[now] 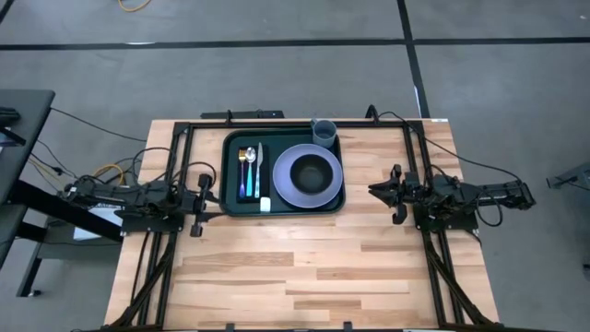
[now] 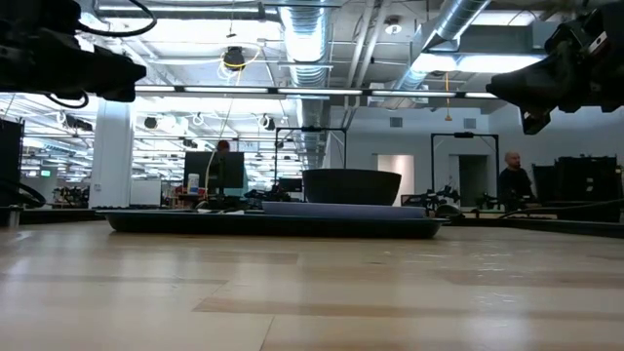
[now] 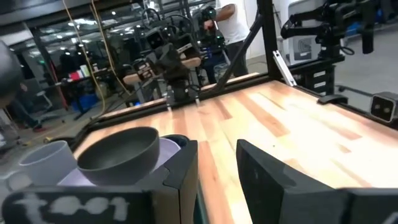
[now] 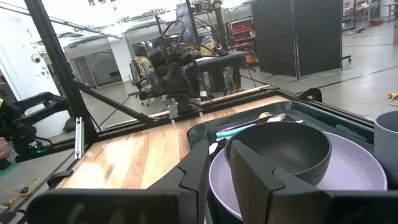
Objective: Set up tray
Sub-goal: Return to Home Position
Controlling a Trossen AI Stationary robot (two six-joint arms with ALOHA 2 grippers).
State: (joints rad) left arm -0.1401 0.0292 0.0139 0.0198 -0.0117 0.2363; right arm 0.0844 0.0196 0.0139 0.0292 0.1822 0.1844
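Fingers narrowly parted, empty, both sides: left gripper (image 1: 217, 195) and right gripper (image 1: 373, 191) face across the tray (image 1: 286, 213), its long axis running between them, left nearer.

Tray (image 1: 232, 148) holds cutlery (image 1: 250, 171) left of plate (image 1: 286, 187) (bowl (image 1: 314, 171) on it).

Dark green tray (image 1: 285, 212) on the wooden bench (image 1: 304, 267), an arm at each side.
It holds cutlery (image 1: 249, 171), a purple plate (image 1: 285, 181) carrying a dark bowl (image 1: 314, 171), and a grey cup (image 1: 324, 132); the left gripper (image 1: 205, 198) and right gripper (image 1: 378, 191) flank it, apart.
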